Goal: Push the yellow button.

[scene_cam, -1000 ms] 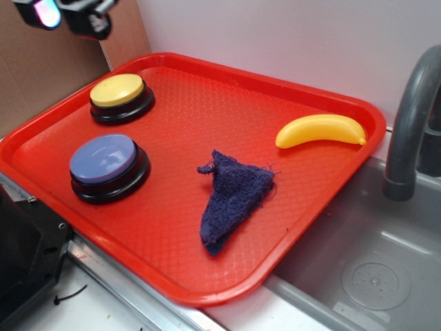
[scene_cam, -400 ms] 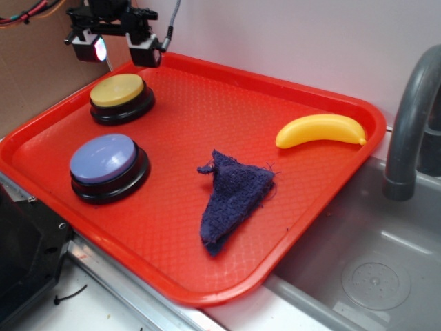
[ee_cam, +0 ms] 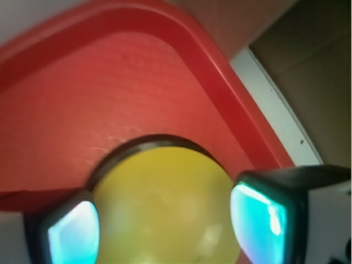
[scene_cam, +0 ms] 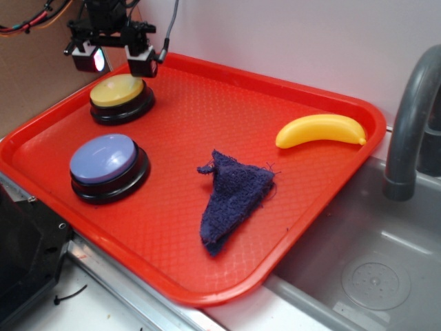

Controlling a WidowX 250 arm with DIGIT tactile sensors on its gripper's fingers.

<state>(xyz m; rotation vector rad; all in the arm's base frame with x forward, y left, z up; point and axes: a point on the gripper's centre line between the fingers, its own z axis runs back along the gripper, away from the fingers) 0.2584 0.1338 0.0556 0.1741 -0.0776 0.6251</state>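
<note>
Red tray (scene_cam: 310, 200) unchanged; tool (scene_cam: 114, 61), fingers spread, has dropped lower, just above yellow button (scene_cam: 117, 90).

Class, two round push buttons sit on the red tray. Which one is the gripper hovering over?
The yellow button, at the tray's far left corner. The gripper hangs directly above it, fingers apart. The blue-purple button sits nearer the camera, with nothing over it.
</note>
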